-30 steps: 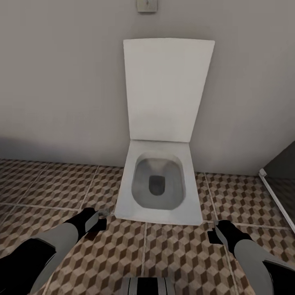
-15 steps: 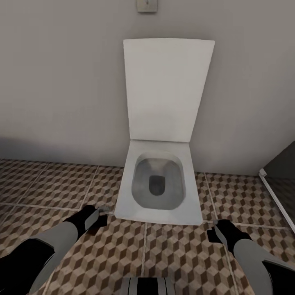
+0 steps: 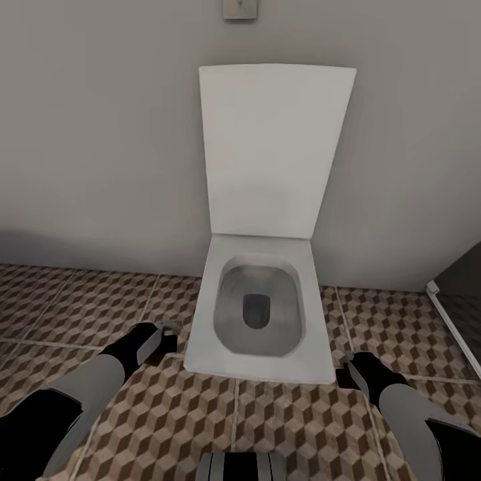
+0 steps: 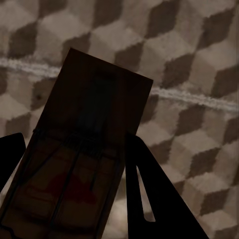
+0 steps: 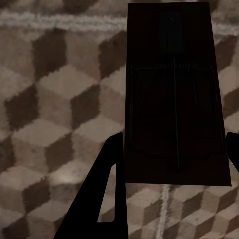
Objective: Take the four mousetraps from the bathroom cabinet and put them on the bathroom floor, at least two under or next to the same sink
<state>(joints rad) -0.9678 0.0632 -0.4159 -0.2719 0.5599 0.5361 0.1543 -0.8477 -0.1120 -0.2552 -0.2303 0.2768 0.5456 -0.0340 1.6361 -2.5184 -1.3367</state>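
Near end of the dark, shadowed rectangular wooden mousetrap [image 4: 79, 164] is running off the picture's edge in the left wrist view; its red mark is showing dimly. Black left gripper [image 4: 74, 199] fingers [image 4: 149, 199] are being cropped beside it. Second dark rectangular mousetrap [image 5: 174, 94] in the right wrist view is lying in deep shadow, wire detail barely legible. In the head view, the small grey wall plate [image 3: 240, 8] above the white square toilet [image 3: 260, 314] is being cut off.
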